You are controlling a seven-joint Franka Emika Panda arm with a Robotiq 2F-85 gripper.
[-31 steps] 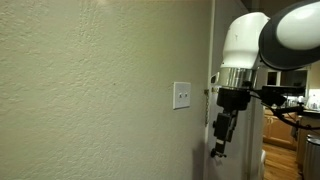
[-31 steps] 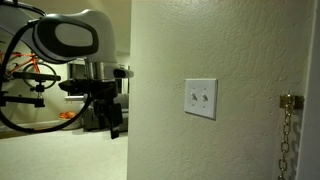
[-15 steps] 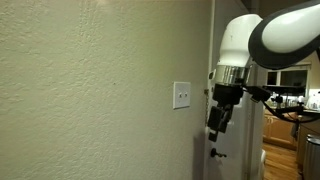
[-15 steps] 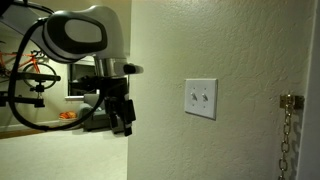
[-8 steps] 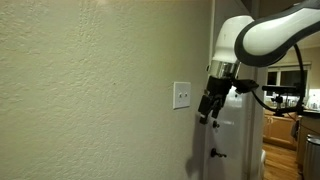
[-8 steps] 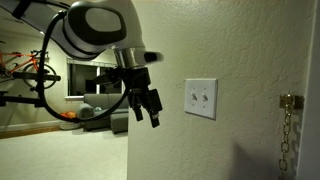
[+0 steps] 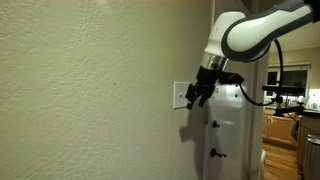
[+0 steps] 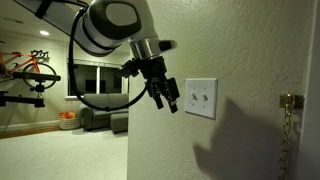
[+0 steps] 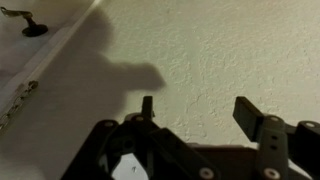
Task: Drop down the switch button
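— While the gripper point(image 8: 168, 98) hovers just beside the switch point(image 8: 201, 98), why are its jaws apart?
— Probably so one finger can push a toggle down; the switch is fixed on the wall point(image 8: 250, 50).

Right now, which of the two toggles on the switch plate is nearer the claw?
The toggle toward the wall corner; the other sits on the chain side.
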